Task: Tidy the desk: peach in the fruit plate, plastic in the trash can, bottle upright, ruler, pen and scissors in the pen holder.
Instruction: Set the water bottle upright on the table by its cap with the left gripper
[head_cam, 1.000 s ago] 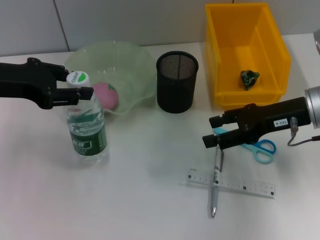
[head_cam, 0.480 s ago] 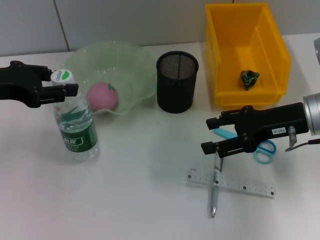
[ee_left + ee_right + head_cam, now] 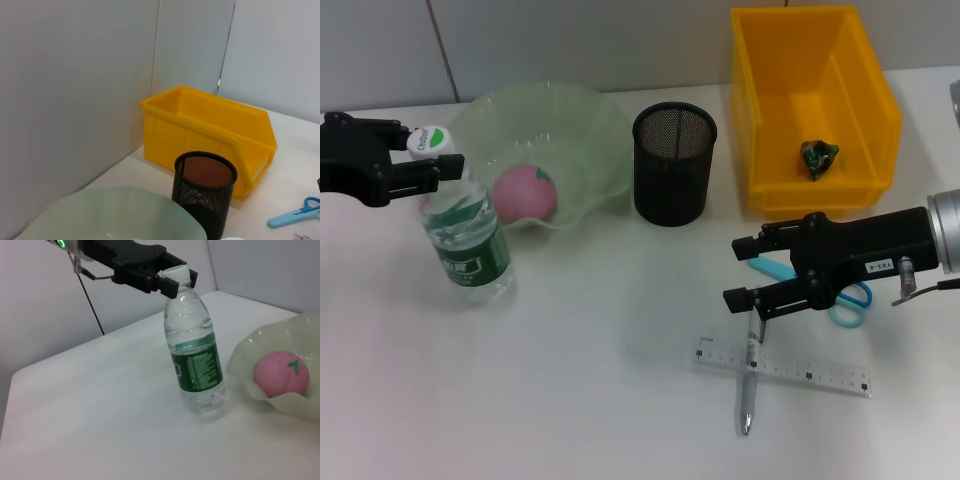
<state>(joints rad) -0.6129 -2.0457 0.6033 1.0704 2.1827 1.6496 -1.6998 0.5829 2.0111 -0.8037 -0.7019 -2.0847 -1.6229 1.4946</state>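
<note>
My left gripper [image 3: 425,165] is shut on the neck of the clear, green-labelled bottle [image 3: 466,243], which stands nearly upright on the table left of the fruit plate. The right wrist view shows that bottle [image 3: 196,360] with the left gripper [image 3: 169,277] clamped at its white cap. The pink peach [image 3: 525,192] lies in the pale green fruit plate [image 3: 605,130]. Green plastic [image 3: 817,157] sits in the yellow trash can [image 3: 865,110]. My right gripper [image 3: 741,270] hovers open over the blue scissors [image 3: 847,301] and the top of the pen [image 3: 749,378], which lies across the clear ruler [image 3: 800,370].
The black mesh pen holder [image 3: 674,163] stands between the fruit plate and the trash can. The left wrist view shows the pen holder [image 3: 204,192], the trash can [image 3: 205,125] and a grey wall close behind them.
The left gripper has carried the bottle to the left and farther back, away from the front of the plate. The right gripper has turned slightly and now holds still.
</note>
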